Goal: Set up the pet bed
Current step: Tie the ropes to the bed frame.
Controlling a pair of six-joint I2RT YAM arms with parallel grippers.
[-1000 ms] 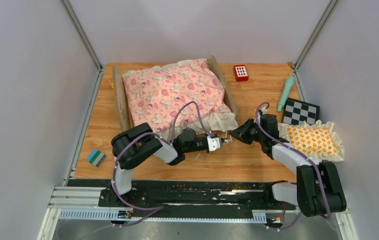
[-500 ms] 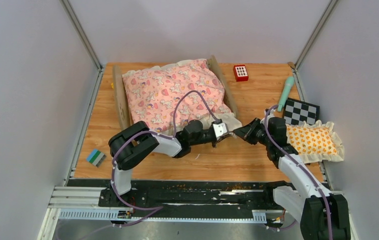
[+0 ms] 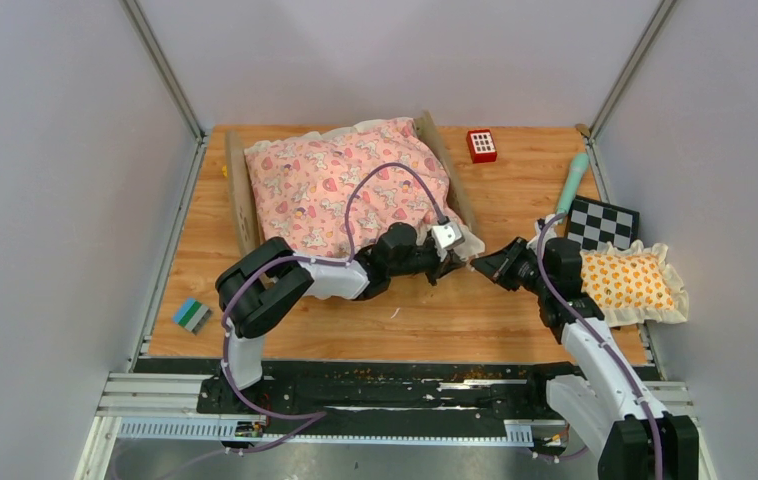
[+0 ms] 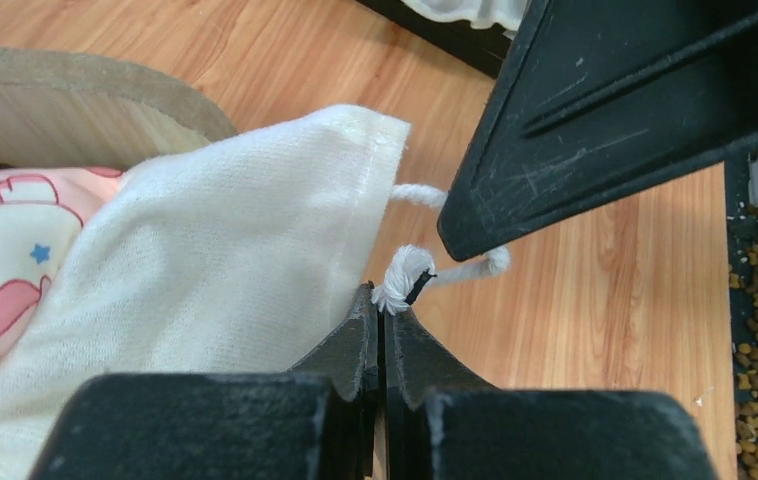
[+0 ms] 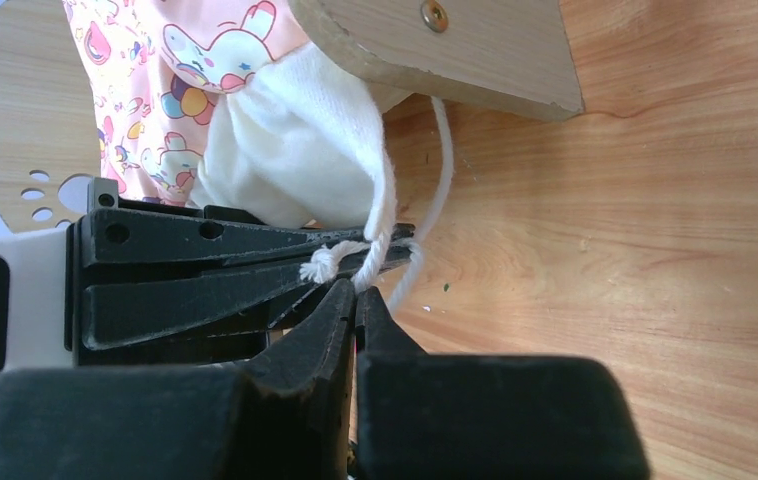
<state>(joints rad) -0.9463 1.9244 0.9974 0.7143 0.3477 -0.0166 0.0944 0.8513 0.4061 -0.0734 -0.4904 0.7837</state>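
The pet bed (image 3: 238, 190) has a light-wood frame. The pink unicorn quilt (image 3: 350, 185) covers it and hides the mattress. The paw-print headboard (image 5: 40, 190) shows in the right wrist view. The quilt's white ruffled corner (image 4: 245, 270) hangs over the bed's near right corner, with a thin white cord (image 5: 440, 170) trailing from it. My left gripper (image 3: 458, 260) is shut, with the cord's frayed knot (image 4: 403, 275) pinched at its tips (image 4: 383, 300). My right gripper (image 3: 480, 266) faces it tip to tip and is shut on the same cord (image 5: 357, 292).
An orange-patterned frilled pillow (image 3: 623, 282) lies at the right edge, with a checkerboard card (image 3: 603, 222) behind it. A teal stick (image 3: 571, 185) and a red block (image 3: 481, 145) lie at the back right. A green-blue block (image 3: 192, 315) lies at the front left.
Both grippers shifted slightly by the bed's near right corner, the right one mainly upward. The left arm stretched out and the right arm drew back. Both stayed shut.
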